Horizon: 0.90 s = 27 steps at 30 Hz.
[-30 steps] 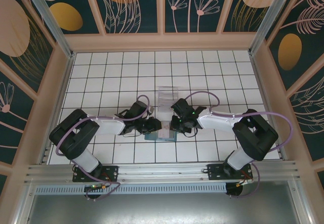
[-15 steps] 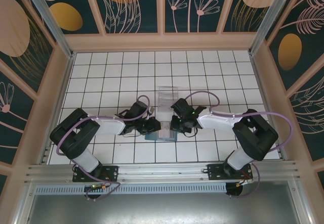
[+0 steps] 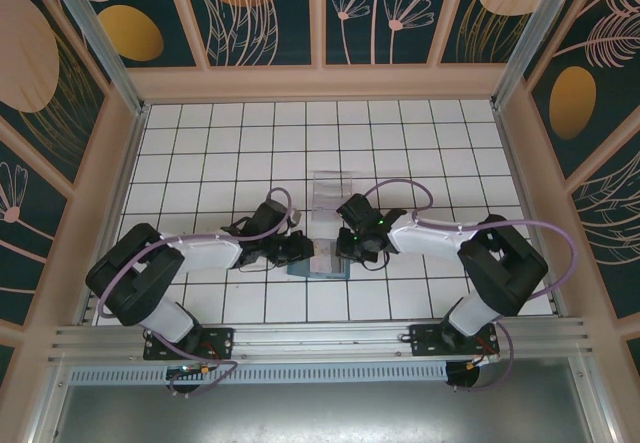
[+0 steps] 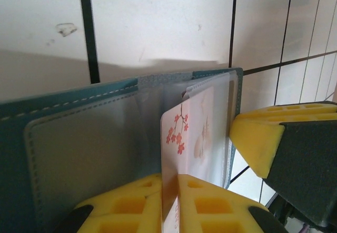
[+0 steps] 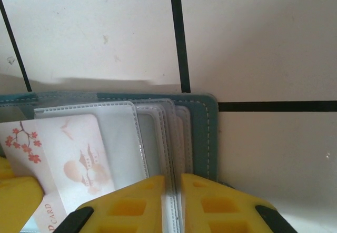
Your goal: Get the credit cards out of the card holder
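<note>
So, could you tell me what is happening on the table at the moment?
Both arms are working on the teal card holder, which lies open on the tiled table near a clear tray. The left end effector is shut on a pale card printed with red blossoms, which sits partly inside a clear sleeve. The right end effector pinches the holder's other sleeves near the edge, apparently steadying it. The card is not yet out.

- The white-shelled left arm point(image 3: 205, 251) and matching right arm point(image 3: 430, 235) are carrying bulky matte black joint housings.
- Thin purple cables point(image 3: 548, 227) are looping along both arms.
- Flat black base plates point(image 3: 190, 343) are showing loose wiring.
- The left gripper point(image 4: 169, 201) and right gripper point(image 5: 174, 206) are showing yellow moulded plastic fingers point(image 4: 216, 204) with square pockets and dark backing.
</note>
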Each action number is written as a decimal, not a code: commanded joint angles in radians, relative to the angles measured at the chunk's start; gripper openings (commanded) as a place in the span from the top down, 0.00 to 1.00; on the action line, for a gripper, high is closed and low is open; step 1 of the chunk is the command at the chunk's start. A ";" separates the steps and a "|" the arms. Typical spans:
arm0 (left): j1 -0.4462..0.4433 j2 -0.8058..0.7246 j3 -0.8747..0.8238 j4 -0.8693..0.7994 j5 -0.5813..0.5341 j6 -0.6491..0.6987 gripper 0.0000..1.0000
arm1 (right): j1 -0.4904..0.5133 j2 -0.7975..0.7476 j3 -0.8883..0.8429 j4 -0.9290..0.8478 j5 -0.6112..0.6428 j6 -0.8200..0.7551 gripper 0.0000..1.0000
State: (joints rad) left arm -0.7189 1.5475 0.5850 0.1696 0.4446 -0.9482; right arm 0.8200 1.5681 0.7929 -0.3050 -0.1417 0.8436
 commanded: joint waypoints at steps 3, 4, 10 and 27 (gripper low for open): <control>0.004 -0.060 -0.016 -0.076 -0.039 0.030 0.86 | 0.001 0.028 0.034 -0.043 0.054 -0.025 0.84; 0.003 -0.066 -0.017 -0.083 -0.042 0.033 0.87 | 0.001 0.028 0.036 -0.044 0.054 -0.028 0.84; 0.003 -0.078 -0.029 -0.093 -0.061 0.041 0.87 | -0.002 0.032 0.049 -0.050 0.051 -0.036 0.84; 0.004 -0.022 0.001 -0.087 -0.052 0.041 0.87 | 0.019 0.009 0.072 -0.057 0.045 -0.028 0.64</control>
State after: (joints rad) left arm -0.7189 1.5032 0.5720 0.1078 0.4034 -0.9245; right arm 0.8284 1.5864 0.8444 -0.3481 -0.1123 0.8165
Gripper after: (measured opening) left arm 0.128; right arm 0.350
